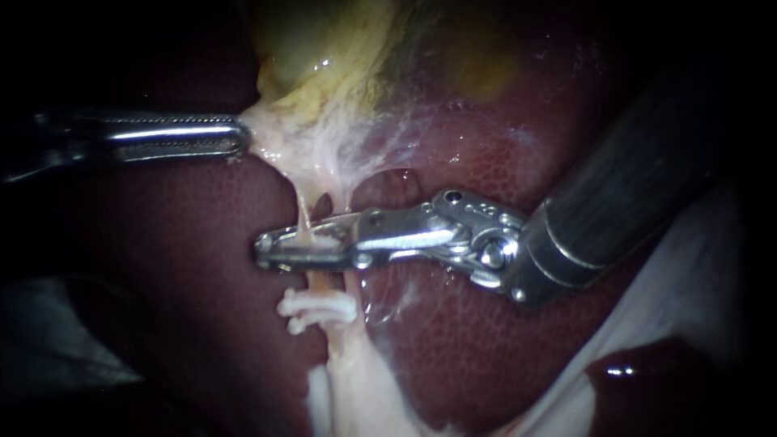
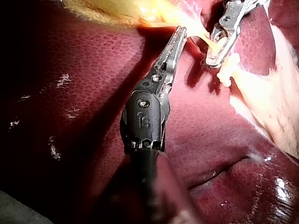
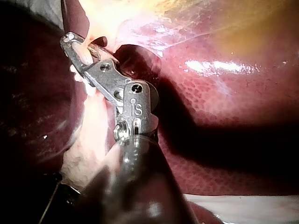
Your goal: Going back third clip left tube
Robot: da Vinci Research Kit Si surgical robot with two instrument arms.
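White clips (image 1: pixel 317 307) sit bunched on the left tube (image 1: pixel 305 217); take them as your reference. Your right instrument (image 1: pixel 267 245) lies just on the gallbladder side of the clips. Its jaws are set crosswise to the tube with a narrow gap between them. The tube runs through that gap, and a further white clip sits around it between the jaws. A pale patch shows where the tube crosses the gap; it is that further clip. Your left instrument (image 1: pixel 239 137) lies on the same side, well apart from the clips. Its jaws are closed on the pale tissue (image 1: pixel 299 146) at the foot of the gallbladder (image 1: pixel 324 48), which looks stretched away from the clips. The tube's long axis runs from the clips toward the gallbladder; the right jaws lie across it, close over the liver (image 1: pixel 202 267). The withdrawal turns on one relation: the tube lies inside the jaw gap, so the likely exit is along the jaws' own axis, back toward the right shaft, until the tips clear the tube. Treat snagging as the risk: any drift toward the clips before the tips are clear could drag the tube. The right instrument is the nearer one.
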